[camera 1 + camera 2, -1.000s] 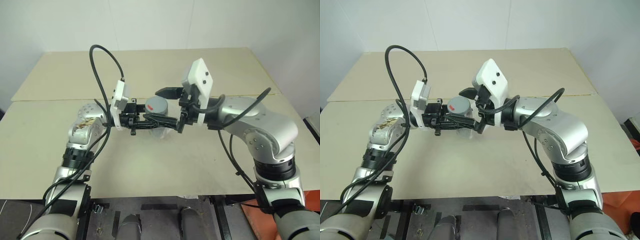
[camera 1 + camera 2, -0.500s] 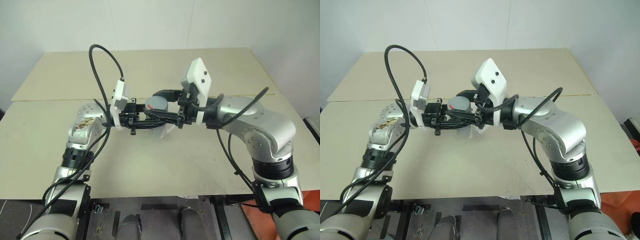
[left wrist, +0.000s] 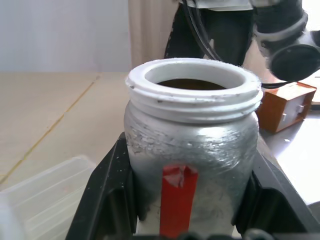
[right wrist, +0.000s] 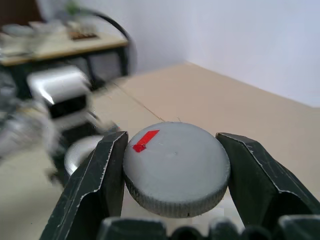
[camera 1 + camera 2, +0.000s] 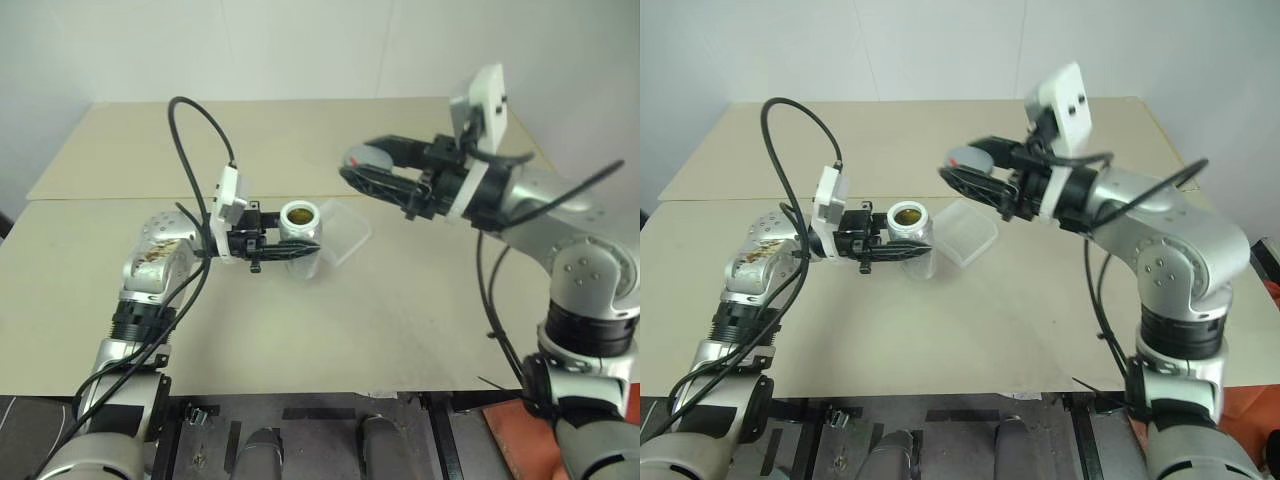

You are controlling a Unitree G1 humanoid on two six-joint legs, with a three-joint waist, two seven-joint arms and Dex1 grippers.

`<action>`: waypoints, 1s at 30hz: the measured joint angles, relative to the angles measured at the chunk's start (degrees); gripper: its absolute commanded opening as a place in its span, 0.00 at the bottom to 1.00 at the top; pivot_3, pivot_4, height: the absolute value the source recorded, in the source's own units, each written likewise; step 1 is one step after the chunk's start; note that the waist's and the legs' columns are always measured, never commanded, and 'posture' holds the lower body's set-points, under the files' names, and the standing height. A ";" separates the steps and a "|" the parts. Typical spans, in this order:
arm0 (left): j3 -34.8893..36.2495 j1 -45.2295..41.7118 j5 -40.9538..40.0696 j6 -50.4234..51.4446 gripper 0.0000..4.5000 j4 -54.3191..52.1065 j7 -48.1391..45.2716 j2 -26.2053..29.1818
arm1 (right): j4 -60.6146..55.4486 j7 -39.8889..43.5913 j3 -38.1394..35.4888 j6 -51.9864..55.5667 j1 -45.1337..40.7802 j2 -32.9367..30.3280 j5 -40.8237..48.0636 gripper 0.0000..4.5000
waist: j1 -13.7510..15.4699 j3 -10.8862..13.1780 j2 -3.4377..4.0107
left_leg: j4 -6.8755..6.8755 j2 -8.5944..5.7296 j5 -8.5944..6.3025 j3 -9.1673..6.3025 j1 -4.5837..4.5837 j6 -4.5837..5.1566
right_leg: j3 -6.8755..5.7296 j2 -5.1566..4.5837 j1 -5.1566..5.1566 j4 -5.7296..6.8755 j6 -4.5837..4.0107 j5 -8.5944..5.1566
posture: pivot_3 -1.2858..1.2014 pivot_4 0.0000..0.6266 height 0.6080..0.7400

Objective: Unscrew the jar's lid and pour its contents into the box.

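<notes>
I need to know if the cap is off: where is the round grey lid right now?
The round grey lid is off, gripped in the right pincer, held above the table, right of the open jar.

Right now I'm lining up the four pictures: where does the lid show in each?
Left eye view: lid right of centre, held by the right gripper.
Right eye view: upper middle.
Left wrist view: not there.
Right wrist view: centre, between the fingers.
Shared landmark: the open jar.
</notes>
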 measured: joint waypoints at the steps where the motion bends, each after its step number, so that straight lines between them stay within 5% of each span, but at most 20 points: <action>1: 0.43 -0.05 0.00 0.00 0.43 0.09 0.57 0.08 | -0.47 -0.41 0.19 -1.60 2.82 -1.41 -2.19 0.61 | 0.05 0.00 0.00 | 0.00 0.00 0.00 -0.01 0.01 0.00 | 0.00 0.00 0.00 0.00 0.00 0.00 | 0.52 0.24 1.00; 5: 3.45 -0.25 0.36 -0.24 0.43 2.01 2.96 3.24 | -1.43 -2.37 0.89 -4.42 19.64 -2.84 -8.38 0.61 | 0.07 -0.01 -0.02 | -0.01 0.00 0.00 0.01 -0.01 0.01 | 0.01 0.00 -0.01 0.00 0.00 0.00 | 0.52 0.24 1.00; 9: 4.50 -1.16 1.84 -2.18 0.43 4.70 4.78 4.36 | -0.49 -4.45 2.24 -7.37 27.27 -0.26 -12.63 0.61 | -0.29 -0.01 -0.01 | -0.01 0.00 0.00 0.05 0.11 0.01 | 0.06 0.01 0.03 0.05 -0.03 0.01 | 0.52 0.24 1.00; 10: 4.48 -1.40 2.44 -2.53 0.43 5.38 5.26 4.36 | 0.24 -5.17 2.34 -8.59 27.82 0.83 -13.61 0.61 | -0.27 -0.01 -0.01 | -0.01 0.00 0.00 0.04 0.13 0.01 | 0.05 0.01 0.05 0.05 -0.03 0.02 | 0.52 0.24 1.00; 16: 4.46 -1.52 5.33 -4.96 0.43 6.63 8.84 4.05 | 3.28 -6.89 3.15 -10.89 31.35 3.37 -17.52 0.99 | 0.07 -0.01 -0.01 | -0.02 0.00 0.01 0.02 0.06 0.00 | 0.04 0.01 0.05 -0.05 -0.02 0.01 | 0.52 0.24 1.00; 23: 3.37 -3.79 9.92 -9.80 0.43 9.67 15.34 0.21 | 3.24 -5.39 4.06 -10.50 31.69 2.15 -18.53 0.99 | 0.13 -0.01 -0.01 | -0.01 -0.01 0.01 0.02 0.08 0.00 | 0.04 0.01 0.07 -0.04 -0.02 0.02 | 0.52 0.24 1.00; 30: 3.44 -8.97 10.47 -13.68 0.43 15.29 18.35 -2.44 | -2.62 -3.70 -1.90 0.81 23.97 -2.63 -11.75 0.99 | -0.02 -0.01 -0.01 | -0.02 -0.01 0.00 0.02 0.09 0.00 | 0.03 0.01 0.08 -0.04 -0.02 0.02 | 0.52 0.24 1.00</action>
